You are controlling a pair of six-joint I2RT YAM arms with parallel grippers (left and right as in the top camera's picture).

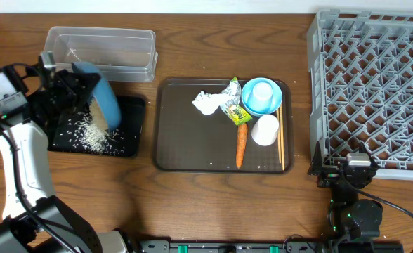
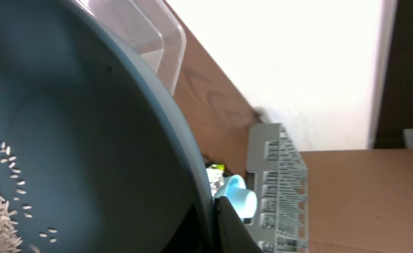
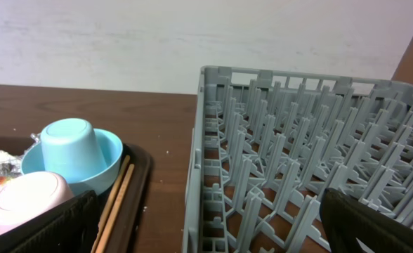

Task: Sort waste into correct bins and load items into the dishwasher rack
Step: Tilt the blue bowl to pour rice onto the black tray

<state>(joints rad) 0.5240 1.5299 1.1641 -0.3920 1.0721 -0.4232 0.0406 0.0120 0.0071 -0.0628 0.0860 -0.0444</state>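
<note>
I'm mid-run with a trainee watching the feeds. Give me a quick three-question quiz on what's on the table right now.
1. True or false: the left pincer holds the dark blue plate tilted over the black tray, where rice lies.
2. Which thing lies between the carrot and the chopsticks on the brown tray? A) white cup B) tissue C) wrapper
3. Is the right pincer open or shut?
Key: 1 true; 2 A; 3 open.
</note>
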